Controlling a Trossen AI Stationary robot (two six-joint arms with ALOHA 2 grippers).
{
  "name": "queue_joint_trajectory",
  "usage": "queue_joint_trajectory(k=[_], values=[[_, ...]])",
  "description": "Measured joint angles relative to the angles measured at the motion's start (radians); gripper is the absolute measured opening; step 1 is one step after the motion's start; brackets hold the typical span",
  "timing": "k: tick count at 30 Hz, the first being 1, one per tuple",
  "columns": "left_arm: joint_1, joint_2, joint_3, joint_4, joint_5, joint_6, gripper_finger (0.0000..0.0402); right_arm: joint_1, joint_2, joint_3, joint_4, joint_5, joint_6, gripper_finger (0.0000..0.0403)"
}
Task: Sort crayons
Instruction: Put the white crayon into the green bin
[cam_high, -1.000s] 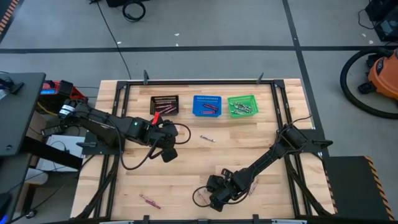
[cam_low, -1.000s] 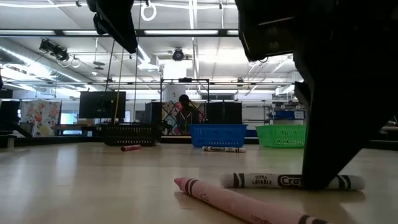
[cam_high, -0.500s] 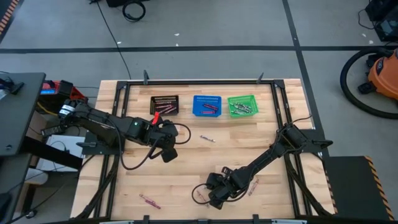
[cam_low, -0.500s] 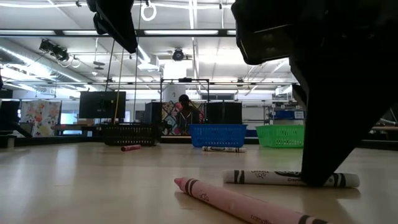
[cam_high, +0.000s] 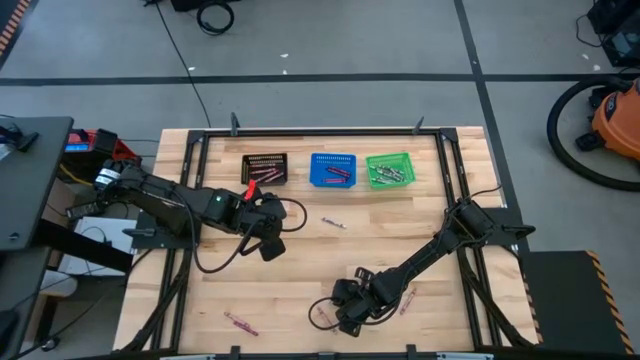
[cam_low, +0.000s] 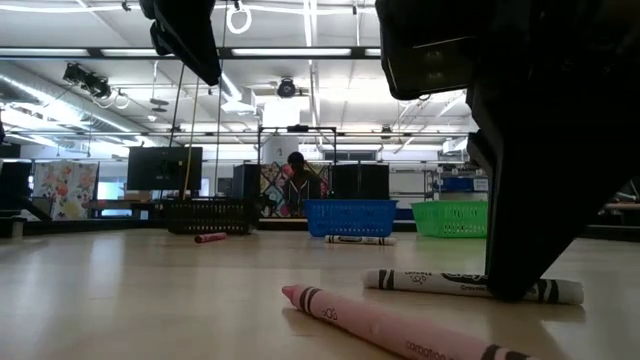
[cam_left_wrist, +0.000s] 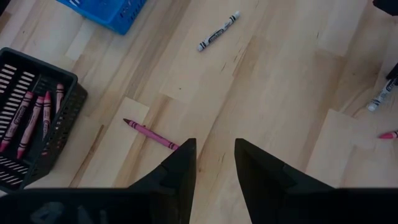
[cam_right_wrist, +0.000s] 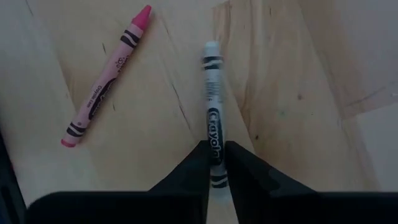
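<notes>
Pick-up step: right pincer (cam_right_wrist: 214, 163), lower centre of frame, narrowed onto pale grey paper-wrapped crayon (cam_right_wrist: 214, 112) lying on wooden bench (cam_right_wrist: 298, 68); next likely firm grip, lift, carry to basket.

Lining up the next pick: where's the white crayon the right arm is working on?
The white crayon lies on the table's near edge, right of centre, between the right tool's fingers, beside a pink crayon.

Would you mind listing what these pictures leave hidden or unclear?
- Right tool: its fingers straddle the white paper-wrapped crayon; contact unclear, and its near end is hidden between them.
- Low view: the dark arm hides part of that crayon.
- High view: contents of the green mesh basket too small to distinguish.
</notes>
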Motion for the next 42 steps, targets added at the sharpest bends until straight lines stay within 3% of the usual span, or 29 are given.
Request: queue_joint_trajectory(k=[9,26,37,42], values=[[0.000,0.000,0.000,0.000,0.000,0.001,0.0121,0.001,-0.001,0.001,0.000,0.002,-0.002,0.0017],[-0.001,0.000,0.000,0.000,0.000,0.002,0.0121,0.003,0.017,0.127,-0.073,-0.022,-0.055,0.0015],[-0.001,0.000,0.000,0.000,0.000,0.003,0.0121,-0.032,0.009,0.133,-0.155,-0.022,-0.078,0.0015],[-0.001,0.000,0.000,-0.001,0.001,0.003,0.0121,-0.057,-0.032,0.134,-0.258,0.047,-0.086,0.0015]])
